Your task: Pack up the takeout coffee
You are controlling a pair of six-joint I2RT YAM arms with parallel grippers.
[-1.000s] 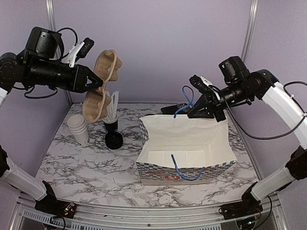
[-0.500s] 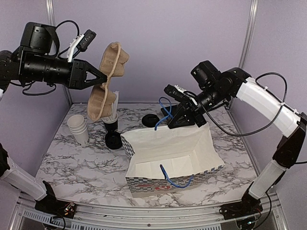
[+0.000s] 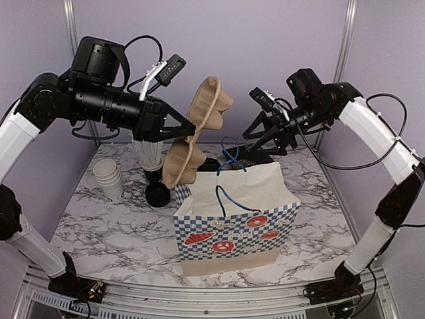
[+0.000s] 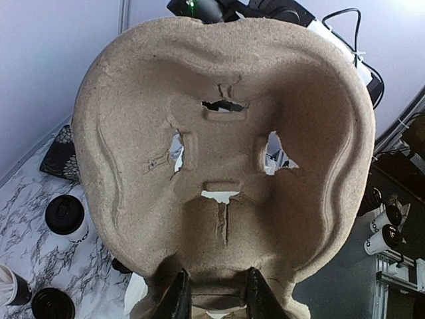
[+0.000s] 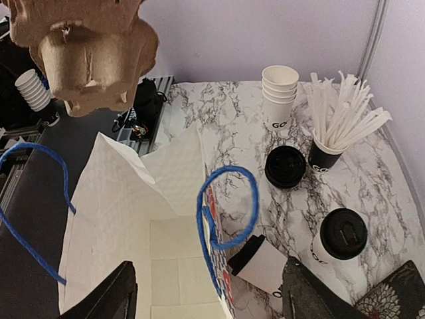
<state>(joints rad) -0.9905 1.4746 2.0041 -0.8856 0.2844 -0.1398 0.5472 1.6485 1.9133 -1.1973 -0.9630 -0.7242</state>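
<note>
the pulp carrier [image 3: 206, 109] is plain tan. the bag [image 3: 232, 229] is white inside, blue-and-white checked outside with red pastry pictures, with blue cord handles [image 5: 201, 216]. the takeout coffee cups [image 5: 265, 266] are white with black lids and lettering. the tabletop [image 3: 106, 226] is white marble veined grey.
</note>
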